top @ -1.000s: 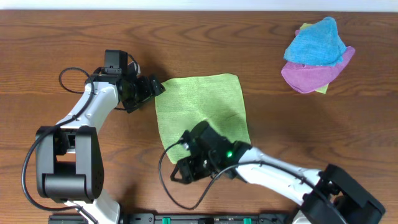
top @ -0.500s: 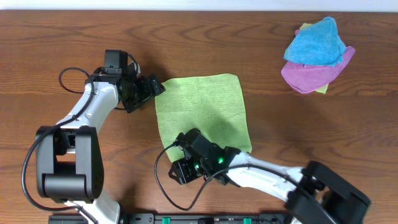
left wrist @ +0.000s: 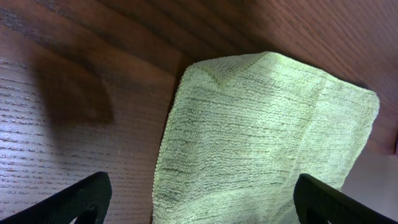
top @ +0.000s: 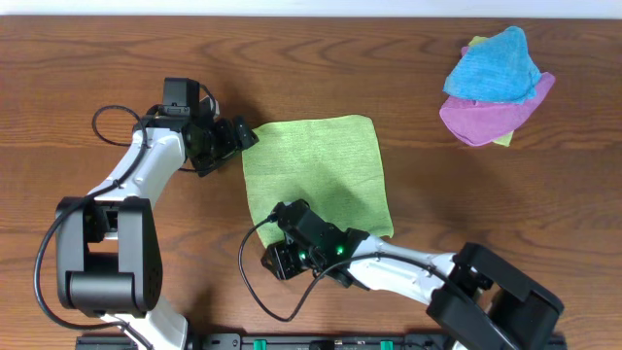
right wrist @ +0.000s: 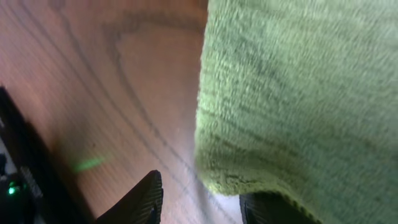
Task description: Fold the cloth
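Note:
The cloth [top: 321, 170], a lime-green towel, lies flat and spread out in the middle of the table. My left gripper [top: 236, 138] sits at its far-left corner. In the left wrist view this gripper [left wrist: 208, 202] is open wide, its fingers [left wrist: 84, 196] straddling the cloth [left wrist: 261, 130] low over its edge. My right gripper [top: 280, 251] is at the near-left corner, its tips hidden under its own body. In the right wrist view the right gripper [right wrist: 205, 202] has its jaws partly apart, and the cloth's corner [right wrist: 249, 168] is draped over one finger [right wrist: 273, 208].
A bright blue cloth [top: 494, 66] lies on a purple cloth [top: 491, 119] in a heap at the far right of the brown wooden table [top: 117, 58]. A black rail [top: 321, 340] runs along the near edge.
My right gripper has come down at the cloth's near-left corner, and its jaws have narrowed. The left arm has stayed put.

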`<state>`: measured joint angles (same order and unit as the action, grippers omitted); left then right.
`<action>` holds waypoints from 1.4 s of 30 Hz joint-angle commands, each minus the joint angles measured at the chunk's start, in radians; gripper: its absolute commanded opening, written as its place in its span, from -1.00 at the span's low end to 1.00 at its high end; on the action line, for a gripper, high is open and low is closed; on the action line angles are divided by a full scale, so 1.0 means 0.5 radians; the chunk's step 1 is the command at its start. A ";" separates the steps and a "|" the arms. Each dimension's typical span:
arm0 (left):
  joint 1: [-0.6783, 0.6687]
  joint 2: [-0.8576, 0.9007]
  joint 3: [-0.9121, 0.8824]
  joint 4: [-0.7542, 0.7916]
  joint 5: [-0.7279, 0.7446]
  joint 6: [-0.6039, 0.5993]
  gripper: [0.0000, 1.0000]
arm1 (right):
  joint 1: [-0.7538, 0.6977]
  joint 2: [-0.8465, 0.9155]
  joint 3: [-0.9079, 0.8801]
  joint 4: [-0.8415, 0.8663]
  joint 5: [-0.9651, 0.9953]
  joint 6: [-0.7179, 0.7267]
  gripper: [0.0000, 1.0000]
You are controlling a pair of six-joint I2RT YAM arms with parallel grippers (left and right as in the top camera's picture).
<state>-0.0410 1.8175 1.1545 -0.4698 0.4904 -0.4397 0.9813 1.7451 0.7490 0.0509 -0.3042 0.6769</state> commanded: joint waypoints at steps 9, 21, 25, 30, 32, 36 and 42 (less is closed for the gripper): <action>0.003 -0.042 0.020 -0.003 0.002 0.036 0.94 | 0.030 0.036 -0.006 0.089 0.179 0.006 -0.21; 0.003 -0.042 0.020 -0.004 0.002 0.035 0.94 | 0.030 0.039 -0.006 0.220 0.293 0.023 -0.24; 0.003 -0.042 0.020 -0.004 0.002 0.035 0.94 | 0.030 0.050 -0.006 0.235 0.333 0.036 -0.27; 0.003 -0.042 0.020 -0.004 0.002 0.035 0.95 | 0.030 0.079 -0.006 0.248 0.340 0.066 -0.28; 0.003 -0.042 0.020 -0.004 0.002 0.035 0.94 | 0.031 0.117 -0.006 0.275 0.339 0.108 -0.29; 0.003 -0.042 0.020 -0.011 0.003 0.035 0.95 | 0.030 0.194 -0.006 0.383 0.332 0.156 -0.41; 0.003 -0.042 0.020 -0.018 0.003 0.035 0.94 | 0.024 0.197 -0.005 0.482 0.278 0.157 -0.93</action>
<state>-0.0410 1.8175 1.1545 -0.4717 0.4904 -0.4397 0.9813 1.8297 0.7498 0.2749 -0.1486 0.7414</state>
